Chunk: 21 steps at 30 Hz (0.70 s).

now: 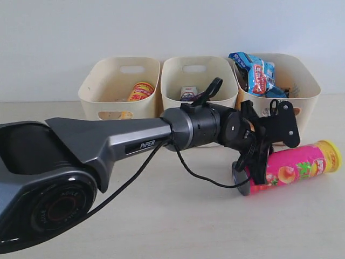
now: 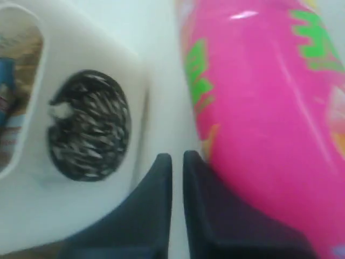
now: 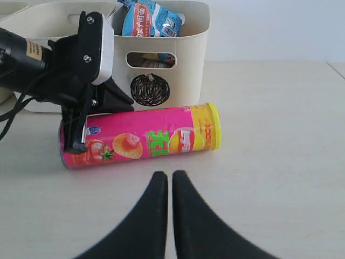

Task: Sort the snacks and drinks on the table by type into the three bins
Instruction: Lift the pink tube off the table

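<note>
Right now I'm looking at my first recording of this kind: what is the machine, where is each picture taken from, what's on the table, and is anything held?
This is a robot with two arms, each ending in a gripper. The wide picture comes from a camera off the arms; the other two from cameras on the wrists. On the table, the left bin holds a yellow tube, the middle bin a small carton, the right bin blue packets. A pink tube lies in front. The left gripper is shut beside it; the right gripper is shut. Nothing is held.
</note>
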### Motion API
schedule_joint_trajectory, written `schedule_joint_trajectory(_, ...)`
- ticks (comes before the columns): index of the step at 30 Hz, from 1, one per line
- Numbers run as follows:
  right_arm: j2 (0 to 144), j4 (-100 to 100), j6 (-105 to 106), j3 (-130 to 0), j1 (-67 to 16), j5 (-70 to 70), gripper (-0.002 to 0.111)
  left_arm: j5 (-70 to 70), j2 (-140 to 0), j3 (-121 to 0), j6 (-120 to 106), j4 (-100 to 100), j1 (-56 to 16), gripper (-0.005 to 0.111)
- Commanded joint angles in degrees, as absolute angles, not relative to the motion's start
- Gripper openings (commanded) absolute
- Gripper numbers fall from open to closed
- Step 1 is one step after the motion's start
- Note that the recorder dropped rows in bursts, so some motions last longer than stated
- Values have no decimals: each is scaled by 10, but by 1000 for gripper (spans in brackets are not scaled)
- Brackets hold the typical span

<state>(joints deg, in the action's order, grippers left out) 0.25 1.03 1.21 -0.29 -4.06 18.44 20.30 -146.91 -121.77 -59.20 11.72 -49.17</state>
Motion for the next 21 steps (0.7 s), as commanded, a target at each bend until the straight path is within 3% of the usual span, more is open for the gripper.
schedule_joint_trajectory(1,0,10,12,0,-39,178,0,294,-1436,-1214,-560,114,-498,4)
schedule_joint_trajectory(4,0,10,12,0,-39,178,0,278,-1413,-1214,-495,114,-498,6)
schedule_joint_trajectory(6,0,10,12,0,-39,178,0,269,-1396,-1214,-482,112,-498,15)
schedule_joint_trajectory(11,0,10,12,0,-39,178,0,291,-1361,-1214,-407,111,-497,59)
schedule_joint_trajectory(13,0,10,12,0,-39,178,0,360,-1353,-1214,-381,124,-500,71)
schedule_joint_trajectory(17,0,10,12,0,-39,178,0,495,-1361,-1214,-387,157,-516,81)
schedule_joint_trajectory(21,0,10,12,0,-39,178,0,504,-1370,-1214,-390,201,-545,86)
